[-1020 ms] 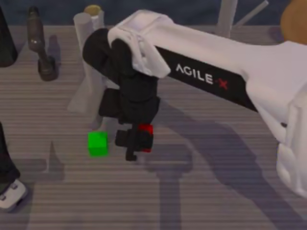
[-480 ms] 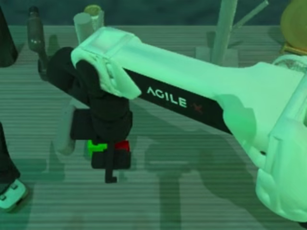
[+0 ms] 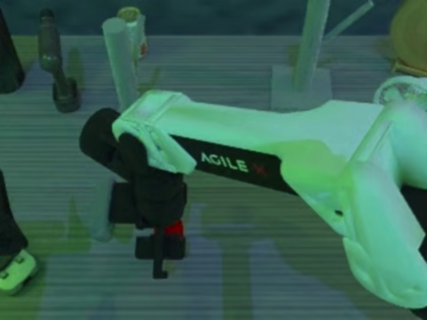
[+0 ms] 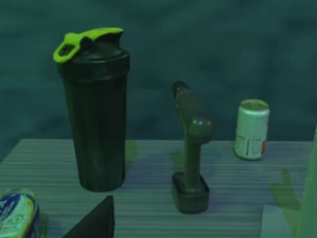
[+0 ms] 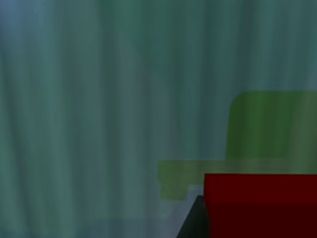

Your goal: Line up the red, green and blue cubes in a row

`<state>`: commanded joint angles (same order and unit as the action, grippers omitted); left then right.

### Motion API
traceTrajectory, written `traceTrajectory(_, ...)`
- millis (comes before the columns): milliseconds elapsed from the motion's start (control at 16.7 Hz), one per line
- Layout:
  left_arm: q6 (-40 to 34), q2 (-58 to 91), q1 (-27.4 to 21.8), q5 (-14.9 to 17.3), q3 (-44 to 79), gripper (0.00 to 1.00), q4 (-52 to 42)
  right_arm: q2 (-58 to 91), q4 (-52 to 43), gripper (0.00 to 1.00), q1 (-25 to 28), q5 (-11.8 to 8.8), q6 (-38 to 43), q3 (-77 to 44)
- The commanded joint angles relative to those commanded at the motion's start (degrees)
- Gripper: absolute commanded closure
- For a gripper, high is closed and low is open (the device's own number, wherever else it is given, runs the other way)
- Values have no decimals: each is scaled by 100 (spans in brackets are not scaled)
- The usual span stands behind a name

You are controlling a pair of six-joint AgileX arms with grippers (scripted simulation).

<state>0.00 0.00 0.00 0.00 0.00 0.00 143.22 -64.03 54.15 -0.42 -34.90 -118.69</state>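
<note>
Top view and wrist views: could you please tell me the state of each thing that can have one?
Bright red cube: gripped between the fingers of the right gripper.
Left gripper: parked at the table's left edge.
Black shaker bottle with green lid: upright, lid closed.
Dark handheld drill: standing on its base.
Pale drink can: upright.
Green and blue cubes: not visible.

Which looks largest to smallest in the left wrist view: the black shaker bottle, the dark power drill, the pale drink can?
1. black shaker bottle with green lid
2. dark power drill
3. pale drink can, though it stands farther off, so its true size is unsure.
</note>
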Motion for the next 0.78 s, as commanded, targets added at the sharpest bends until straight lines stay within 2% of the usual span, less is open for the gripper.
traceTrajectory(300,0,0,0,0,0,0,0,14,75,100,5,2,-4,74)
traceTrajectory(780,0,0,0,0,0,0,0,14,75,40,5,2,-4,74)
